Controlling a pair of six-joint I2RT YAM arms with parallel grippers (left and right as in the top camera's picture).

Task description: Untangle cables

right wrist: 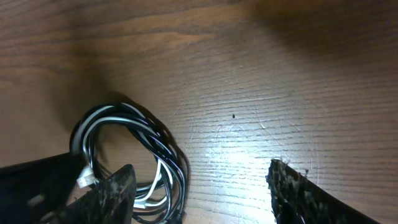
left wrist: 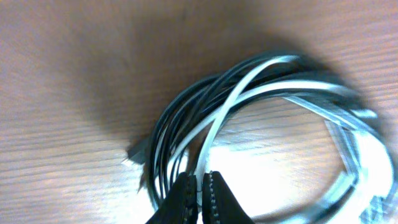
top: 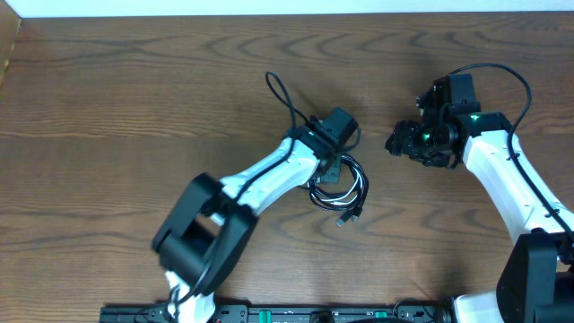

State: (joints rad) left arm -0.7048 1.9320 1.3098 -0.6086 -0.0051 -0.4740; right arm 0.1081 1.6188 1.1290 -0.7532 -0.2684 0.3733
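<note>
Two cables (top: 361,187), black and white, lie coiled together at the middle of the table (top: 134,90), though the left arm (top: 269,175) covers the coil's upper edge from overhead and the left wrist view is blurred (the loop runs off its right side). The left gripper (left wrist: 200,190) is pinched on strands at the coil's rim; the right gripper (right wrist: 200,168) hangs spread wide, touching nothing, right of the coil.

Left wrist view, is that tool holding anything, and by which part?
Yes: the left tool grips the cables by a strand at the coil's near edge, apparently the white one.
</note>
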